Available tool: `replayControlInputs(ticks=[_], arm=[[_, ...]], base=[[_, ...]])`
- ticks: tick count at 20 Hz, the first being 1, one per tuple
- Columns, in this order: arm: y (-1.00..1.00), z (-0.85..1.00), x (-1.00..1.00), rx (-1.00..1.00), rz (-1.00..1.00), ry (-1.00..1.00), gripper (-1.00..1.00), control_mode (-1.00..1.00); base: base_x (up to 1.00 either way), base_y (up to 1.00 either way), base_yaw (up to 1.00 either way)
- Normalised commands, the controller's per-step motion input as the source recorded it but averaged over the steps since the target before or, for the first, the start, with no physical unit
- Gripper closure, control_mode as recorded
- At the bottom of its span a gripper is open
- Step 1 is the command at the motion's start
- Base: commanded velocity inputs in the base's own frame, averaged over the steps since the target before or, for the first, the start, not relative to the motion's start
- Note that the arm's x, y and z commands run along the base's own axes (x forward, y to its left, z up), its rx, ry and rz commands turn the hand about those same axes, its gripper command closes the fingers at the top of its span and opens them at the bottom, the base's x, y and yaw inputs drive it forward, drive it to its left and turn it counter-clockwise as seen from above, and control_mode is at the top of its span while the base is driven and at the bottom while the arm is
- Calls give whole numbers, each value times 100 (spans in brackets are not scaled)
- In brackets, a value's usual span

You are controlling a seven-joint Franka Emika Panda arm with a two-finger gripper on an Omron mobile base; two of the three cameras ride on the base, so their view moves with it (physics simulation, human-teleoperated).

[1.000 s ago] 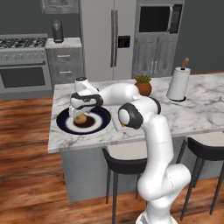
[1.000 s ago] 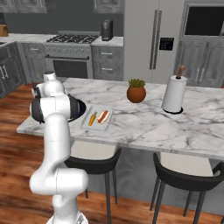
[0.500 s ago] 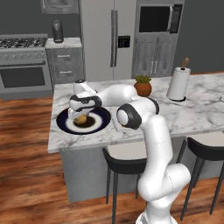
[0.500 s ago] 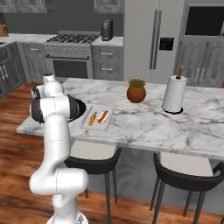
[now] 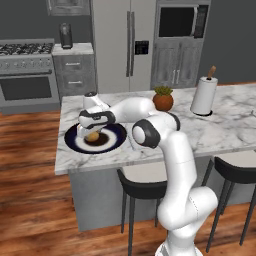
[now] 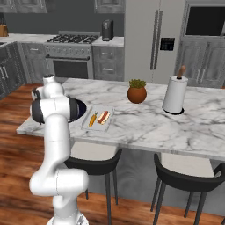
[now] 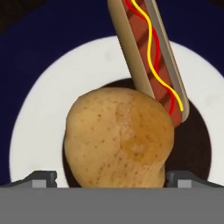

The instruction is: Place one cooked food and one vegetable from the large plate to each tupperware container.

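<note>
As the gripper has dropped closer over the plate near the counter's left end, its wide-open fingers now straddle the potato without gripping, so closing likely comes next.

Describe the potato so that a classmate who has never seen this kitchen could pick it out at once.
Find the marble island counter, then the large plate, dark navy with a pale ring, at its left end. The potato lies at the plate's centre beside a hot dog, between the gripper fingertips. It is the rounded, speckled brown lump; the hot dog is long, with sauce stripes.
</note>
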Motion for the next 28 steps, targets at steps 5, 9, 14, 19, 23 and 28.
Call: replayControlInputs(ticks=[5, 9, 14, 19, 23, 28], arm=[[0, -8, 15, 0, 0, 0, -100, -100], [0, -13, 12, 0, 0, 0, -100, -100], [3, 0, 0, 0, 0, -1, -100, -100], [3, -1, 0, 0, 0, 0, 100, -100], [0, 0, -2, 0, 0, 0, 100, -100], [-1, 6, -26, 0, 0, 0, 100, -100]], base=[[0, 0, 0], [0, 0, 0], [0, 0, 0], [0, 0, 0], [0, 0, 0], [0, 0, 0]])
